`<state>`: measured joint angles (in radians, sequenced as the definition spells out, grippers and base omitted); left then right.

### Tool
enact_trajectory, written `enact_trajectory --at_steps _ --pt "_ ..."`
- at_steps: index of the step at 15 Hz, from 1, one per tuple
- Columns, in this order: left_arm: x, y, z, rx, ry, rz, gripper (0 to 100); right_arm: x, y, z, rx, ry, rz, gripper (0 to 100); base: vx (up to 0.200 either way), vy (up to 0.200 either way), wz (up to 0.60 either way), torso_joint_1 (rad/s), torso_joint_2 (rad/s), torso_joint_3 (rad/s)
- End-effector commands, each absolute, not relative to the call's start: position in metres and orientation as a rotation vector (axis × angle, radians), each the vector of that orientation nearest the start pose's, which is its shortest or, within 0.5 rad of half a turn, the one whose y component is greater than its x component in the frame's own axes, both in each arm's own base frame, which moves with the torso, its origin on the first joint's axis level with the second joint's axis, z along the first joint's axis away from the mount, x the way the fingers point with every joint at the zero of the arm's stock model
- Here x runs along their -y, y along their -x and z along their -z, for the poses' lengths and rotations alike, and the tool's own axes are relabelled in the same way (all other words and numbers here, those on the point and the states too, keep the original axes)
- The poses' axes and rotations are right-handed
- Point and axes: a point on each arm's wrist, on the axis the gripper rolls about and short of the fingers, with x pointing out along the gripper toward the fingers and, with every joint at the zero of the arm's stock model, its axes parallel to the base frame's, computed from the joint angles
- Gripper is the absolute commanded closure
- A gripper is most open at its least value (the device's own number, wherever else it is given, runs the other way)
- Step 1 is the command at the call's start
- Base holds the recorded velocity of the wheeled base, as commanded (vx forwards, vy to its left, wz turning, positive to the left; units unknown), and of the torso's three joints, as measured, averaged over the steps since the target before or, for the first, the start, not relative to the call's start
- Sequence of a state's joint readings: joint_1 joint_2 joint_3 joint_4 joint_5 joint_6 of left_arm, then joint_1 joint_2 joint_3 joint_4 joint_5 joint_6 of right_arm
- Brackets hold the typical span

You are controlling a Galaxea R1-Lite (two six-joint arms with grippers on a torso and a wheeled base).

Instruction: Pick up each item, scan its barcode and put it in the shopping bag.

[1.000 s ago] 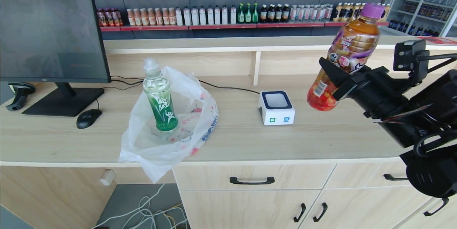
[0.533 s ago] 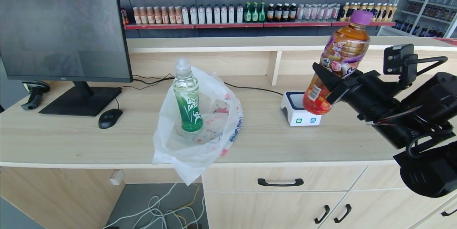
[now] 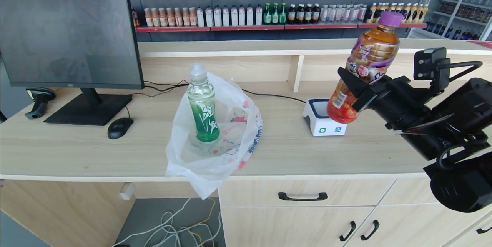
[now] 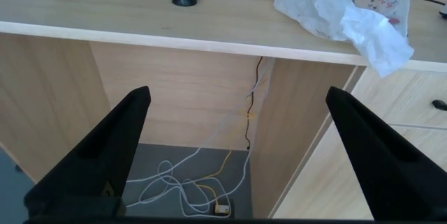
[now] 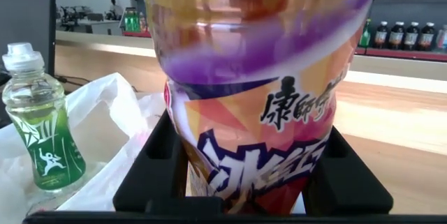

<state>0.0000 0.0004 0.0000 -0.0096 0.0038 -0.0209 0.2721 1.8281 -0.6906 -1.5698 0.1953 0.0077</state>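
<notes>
The left gripper [image 4: 237,98] hangs spread and empty in front of the counter [image 3: 77,151] edge. Left of centre, the shopping bag [image 3: 230,139] holds the upright green bottle [image 3: 203,108], as before (the whole view slid, so that is the camera). Right of centre, the scanner [image 3: 319,122] is now overlapped by the base of the tea bottle [image 3: 365,66], no longer apart. The right gripper [image 3: 359,87] is clamped on the bottle, so putting it in the shopping bag seems next.
</notes>
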Motion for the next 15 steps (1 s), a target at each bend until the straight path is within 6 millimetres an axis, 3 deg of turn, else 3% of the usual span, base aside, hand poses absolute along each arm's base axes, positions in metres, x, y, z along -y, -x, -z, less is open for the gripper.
enact_trajectory --at_steps 1,5,7,11,12,15 --pt "0.000 0.023 -0.077 0.009 0.021 -0.006 0 -0.089 -0.299 -0.204 0.430 -0.024 -0.465 100 0.000 0.000 0.60 -0.007 0.00 0.002" --pt "0.000 0.023 -0.077 0.009 0.021 -0.006 0 -0.089 -0.300 -0.202 0.421 -0.024 -0.466 100 0.000 0.000 0.60 0.005 0.01 0.001" --pt "0.000 0.023 -0.077 0.009 0.021 -0.006 0 -0.093 -0.299 -0.202 0.424 -0.027 -0.478 100 0.000 0.000 0.00 0.000 0.00 0.000" --pt "0.000 0.023 -0.077 0.009 0.021 -0.006 0 -0.123 -0.295 -0.195 0.397 -0.061 -0.574 100 0.000 0.000 0.00 0.000 0.00 0.000" --pt "0.000 0.023 -0.077 0.011 0.021 -0.006 0 -0.138 -0.295 -0.191 0.387 -0.070 -0.618 100 0.000 0.000 0.00 0.000 0.00 0.000" --pt "0.000 0.023 -0.077 0.012 0.021 -0.006 0 -0.156 -0.300 -0.179 0.360 -0.075 -0.660 100 0.000 0.000 0.00 0.000 0.00 0.000"
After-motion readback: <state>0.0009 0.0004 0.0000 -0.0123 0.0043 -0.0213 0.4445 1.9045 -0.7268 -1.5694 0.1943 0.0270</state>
